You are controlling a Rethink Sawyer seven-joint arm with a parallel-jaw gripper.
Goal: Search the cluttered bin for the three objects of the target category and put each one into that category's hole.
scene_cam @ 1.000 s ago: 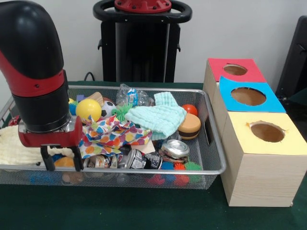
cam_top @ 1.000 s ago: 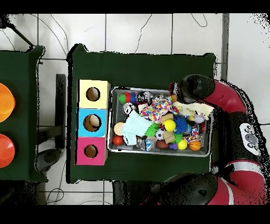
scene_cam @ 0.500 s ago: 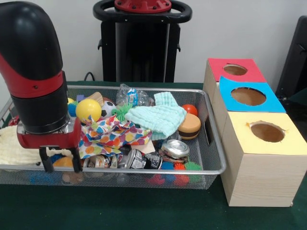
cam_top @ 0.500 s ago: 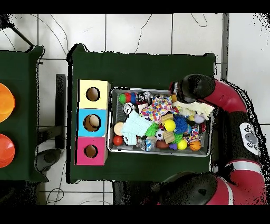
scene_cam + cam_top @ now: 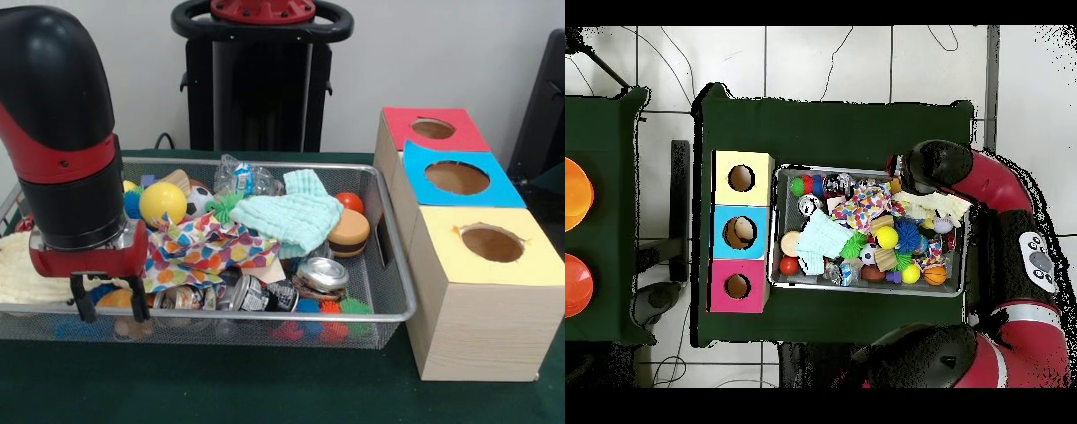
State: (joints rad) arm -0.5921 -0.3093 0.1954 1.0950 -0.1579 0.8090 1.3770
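The target category is not stated, so which three things count cannot be told. The gripper (image 5: 109,305) hangs with its two fingers apart and nothing between them, over the near left corner of the bin (image 5: 402,291), just above an orange ball (image 5: 117,299) beside a cream cloth (image 5: 22,265). If the ball is meant, it looks light, smooth and prone to roll; grip it across its middle. The bin is crammed: a spotted cloth (image 5: 207,247), mint cloth (image 5: 291,216), yellow ball (image 5: 162,201), toy burger (image 5: 349,232), cans (image 5: 256,293) and a crushed bottle (image 5: 243,177). Right of it stand three boxes: red (image 5: 402,132), blue (image 5: 499,190), yellow (image 5: 538,265), each with one hole.
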